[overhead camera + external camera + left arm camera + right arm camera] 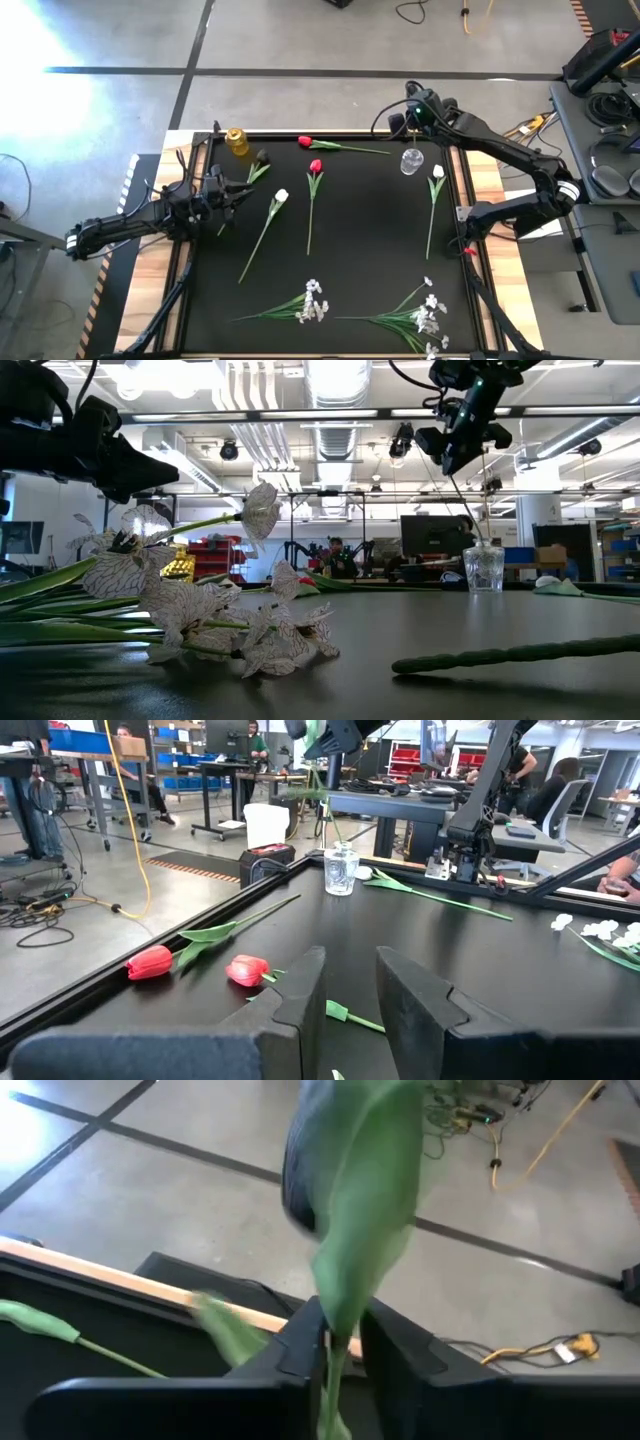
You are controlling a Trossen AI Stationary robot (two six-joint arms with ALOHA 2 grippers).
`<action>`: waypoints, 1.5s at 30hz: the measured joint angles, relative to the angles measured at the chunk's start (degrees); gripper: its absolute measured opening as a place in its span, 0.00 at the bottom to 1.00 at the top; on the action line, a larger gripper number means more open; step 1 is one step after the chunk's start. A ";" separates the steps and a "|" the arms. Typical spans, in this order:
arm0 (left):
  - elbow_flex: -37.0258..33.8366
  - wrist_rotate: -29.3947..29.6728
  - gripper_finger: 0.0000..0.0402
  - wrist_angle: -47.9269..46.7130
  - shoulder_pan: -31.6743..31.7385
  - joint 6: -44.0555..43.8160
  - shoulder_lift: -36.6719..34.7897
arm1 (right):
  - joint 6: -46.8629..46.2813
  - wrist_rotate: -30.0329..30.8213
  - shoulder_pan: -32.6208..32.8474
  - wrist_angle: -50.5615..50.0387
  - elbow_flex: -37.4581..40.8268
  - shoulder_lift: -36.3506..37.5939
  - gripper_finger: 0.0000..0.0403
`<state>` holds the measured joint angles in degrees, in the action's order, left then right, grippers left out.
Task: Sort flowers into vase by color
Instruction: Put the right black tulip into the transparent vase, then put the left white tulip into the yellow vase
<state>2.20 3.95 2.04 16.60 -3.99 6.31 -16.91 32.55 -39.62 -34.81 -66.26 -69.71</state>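
from above, the right gripper [415, 118] hangs over the glass vase [411, 161] at the bench's [370, 260] far edge, other flowers [313, 190] lying around. its wrist view shows jaws slightly apart about a green stem [335, 1335]. the left gripper's [348, 1005] jaws stand parted, empty, near two red tulips [248, 969].

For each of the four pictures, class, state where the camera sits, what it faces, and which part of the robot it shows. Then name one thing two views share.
High view: above the table, looking straight down; both arms, the left gripper raised, the right gripper above the clear vase.
Low view: at table-top height, looking across white blossoms into the room; right gripper overhead.
Left wrist view: on the left arm, facing red tulips; its own fingers.
Right wrist view: on the right arm, facing floor; its fingers around a green stem.
Shared: the clear vase, in high, low and left wrist views.
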 joint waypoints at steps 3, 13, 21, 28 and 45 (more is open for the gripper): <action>-0.02 0.00 0.19 0.01 0.00 0.00 0.00 | -1.49 -1.42 0.00 -2.38 0.00 0.07 0.23; -0.01 0.00 0.19 0.02 0.00 -0.14 0.00 | -4.28 -2.55 2.37 -8.85 0.00 1.43 0.26; -0.02 5.93 0.19 0.27 0.02 -10.87 0.00 | -4.28 -2.39 5.68 -11.22 -2.24 4.70 0.14; -0.01 7.68 0.19 2.04 0.00 -12.68 0.09 | -4.06 -2.52 11.03 -12.43 -6.34 5.62 0.03; 3.25 2.24 0.02 -1.25 0.00 -27.82 9.69 | -4.11 -4.12 22.58 -12.46 -7.43 7.20 0.02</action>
<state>5.45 6.18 0.79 16.60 -31.81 16.00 -21.02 28.42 -17.03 -47.27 -73.69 -62.51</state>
